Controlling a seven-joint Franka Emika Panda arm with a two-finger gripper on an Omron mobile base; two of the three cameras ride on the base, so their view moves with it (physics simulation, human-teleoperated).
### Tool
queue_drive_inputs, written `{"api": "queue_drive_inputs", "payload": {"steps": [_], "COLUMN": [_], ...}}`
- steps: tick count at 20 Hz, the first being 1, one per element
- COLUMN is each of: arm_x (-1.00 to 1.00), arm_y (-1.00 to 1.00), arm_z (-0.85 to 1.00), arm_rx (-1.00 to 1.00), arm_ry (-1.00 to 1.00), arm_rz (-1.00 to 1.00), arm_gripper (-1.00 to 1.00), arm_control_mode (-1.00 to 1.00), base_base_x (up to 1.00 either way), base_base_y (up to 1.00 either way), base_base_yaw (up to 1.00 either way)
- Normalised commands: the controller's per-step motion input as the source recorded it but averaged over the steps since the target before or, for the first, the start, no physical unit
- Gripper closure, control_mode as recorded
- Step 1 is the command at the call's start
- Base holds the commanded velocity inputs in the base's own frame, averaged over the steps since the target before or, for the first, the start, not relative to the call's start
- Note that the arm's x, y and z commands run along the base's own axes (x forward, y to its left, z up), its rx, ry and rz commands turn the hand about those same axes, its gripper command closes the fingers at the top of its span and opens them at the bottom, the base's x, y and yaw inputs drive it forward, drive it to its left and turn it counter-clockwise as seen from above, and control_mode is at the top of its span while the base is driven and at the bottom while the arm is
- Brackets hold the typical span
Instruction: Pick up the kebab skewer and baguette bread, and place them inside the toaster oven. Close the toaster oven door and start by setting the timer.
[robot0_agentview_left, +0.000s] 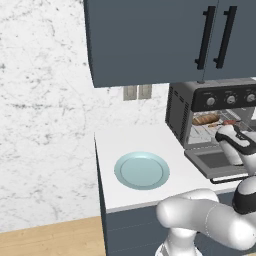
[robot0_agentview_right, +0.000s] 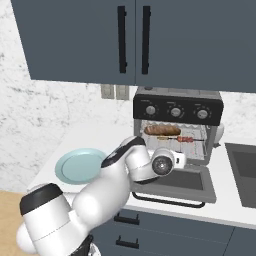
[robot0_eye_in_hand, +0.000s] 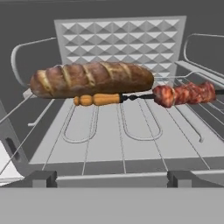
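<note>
White marble wall and dark blue wall cabinets (robot0_agentview_right: 135, 40) frame the kitchen corner where I work, with a white counter (robot0_agentview_left: 135, 140) running below them. On that counter stands the toaster oven (robot0_agentview_right: 177, 132), and everything here sits in relation to it.

Inside the toaster oven, the baguette bread (robot0_eye_in_hand: 92, 78) lies across the wire rack (robot0_eye_in_hand: 122, 131), toward the back of the cavity. Just in front of the bread, and touching it or very nearly so, lies the kebab skewer (robot0_eye_in_hand: 183, 94); its orange handle end points to the bread's side while the reddish meat chunks reach toward the oven's right wall. Both show through the oven's mouth from the right base camera too, bread behind and skewer in front.

Below the cavity, the toaster oven door (robot0_agentview_right: 175, 182) hangs dropped open, lying flat out over the counter edge with its black bar handle at the front. Above the cavity, three knobs (robot0_agentview_right: 175, 111) line the oven's black panel.

My gripper (robot0_eye_in_hand: 113, 178) hovers over the open door, right at the oven's mouth and pointing into it. Its fingers stand spread wide apart and hold nothing; bread and skewer rest clear of them, deeper in.

To the left of the toaster oven, well apart from it, a pale blue plate (robot0_agentview_left: 142, 170) rests on the counter. To the oven's right, a sink (robot0_agentview_right: 242, 172) is set into the counter.
</note>
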Motion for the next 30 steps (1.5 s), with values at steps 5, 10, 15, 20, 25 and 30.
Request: {"api": "queue_drive_inputs", "payload": {"steps": [5,10,15,20,25,30], "arm_x": [0.28,0.24,0.12,0.1,0.28,0.29], "arm_y": [0.0,0.0,0.0,0.0,0.0,0.0], "arm_z": [0.06,0.0,-0.08,-0.13,0.0,0.0], "arm_rx": [0.0,0.0,0.0,0.0,0.0,0.0], "arm_ry": [0.0,0.0,0.0,0.0,0.0,0.0], "arm_rz": [0.0,0.0,0.0,0.0,0.0,0.0], "arm_gripper": [-1.0,-1.0,-1.0,-1.0,-1.0,-1.0], "arm_control_mode": [-1.0,-1.0,-1.0,-1.0,-1.0,-1.0], "base_base_x": [0.0,0.0,0.0,0.0,0.0,0.0], "base_base_y": [0.0,0.0,0.0,0.0,0.0,0.0], "base_base_yaw": [0.0,0.0,0.0,0.0,0.0,0.0]}}
